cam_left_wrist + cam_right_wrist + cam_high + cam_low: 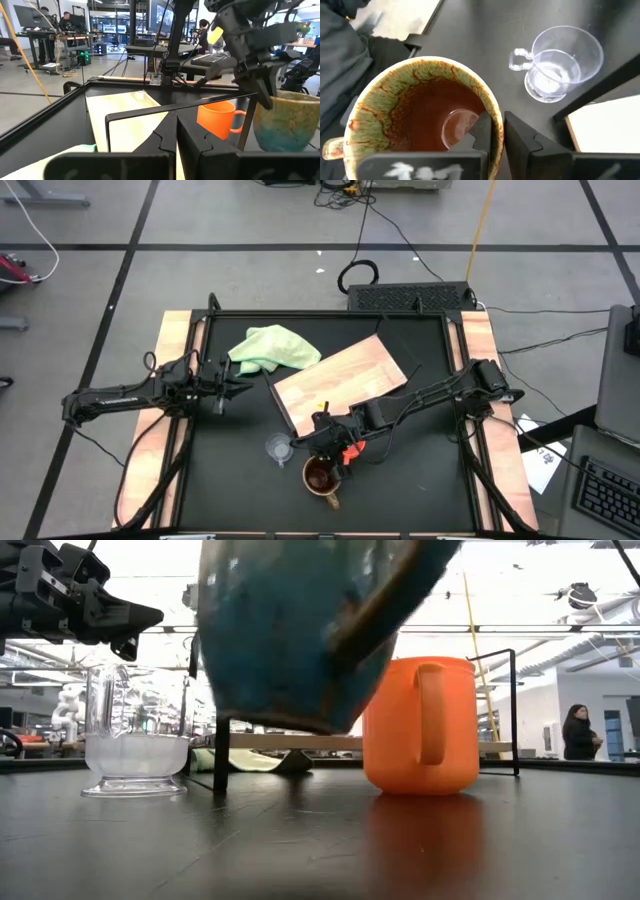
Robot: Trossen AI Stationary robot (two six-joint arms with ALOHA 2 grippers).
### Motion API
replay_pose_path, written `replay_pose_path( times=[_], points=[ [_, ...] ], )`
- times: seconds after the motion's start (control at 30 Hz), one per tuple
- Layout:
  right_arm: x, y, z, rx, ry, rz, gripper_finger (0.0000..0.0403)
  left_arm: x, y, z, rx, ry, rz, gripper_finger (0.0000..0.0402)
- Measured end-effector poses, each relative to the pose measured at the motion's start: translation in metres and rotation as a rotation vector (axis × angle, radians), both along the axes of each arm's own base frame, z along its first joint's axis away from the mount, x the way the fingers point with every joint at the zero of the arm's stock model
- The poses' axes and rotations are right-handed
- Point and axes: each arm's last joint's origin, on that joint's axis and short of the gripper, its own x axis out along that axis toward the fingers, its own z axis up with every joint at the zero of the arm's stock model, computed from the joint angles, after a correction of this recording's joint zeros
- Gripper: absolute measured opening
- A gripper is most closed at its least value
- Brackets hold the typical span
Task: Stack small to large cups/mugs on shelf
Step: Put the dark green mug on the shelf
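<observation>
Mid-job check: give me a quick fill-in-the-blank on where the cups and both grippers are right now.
1. The right gripper pinches the rim of the large ____, one finger inside it and one outside.
2. In the low view that mug hangs ____ the black table, its base tilted.
3. The orange cup and the clear glass cup both stand on the ____, not on the shelf.
4. The left gripper waits beside the green ____.

Missing words: mug; above; table; cloth

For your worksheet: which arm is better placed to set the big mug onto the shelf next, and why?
Right. Its tool already pinches the large mug's rim, lifted beside the shelf. The left tool waits beside the green cloth.
</observation>
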Motion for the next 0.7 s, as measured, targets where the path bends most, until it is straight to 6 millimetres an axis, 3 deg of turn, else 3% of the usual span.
replay_pose_path(
  times=[0.4,0.7],
  points=[
    [-0.028,-0.013,0.058,-0.047,-0.149,-0.008,0.002,0.0,0.0,0.001,0.008,-0.007,0.0,0.0012],
    [-0.045,-0.021,0.077,-0.101,-0.162,-0.037,0.0019,0.0,0.0,0.001,0.011,-0.006,0.0,0.0012]
  ],
)
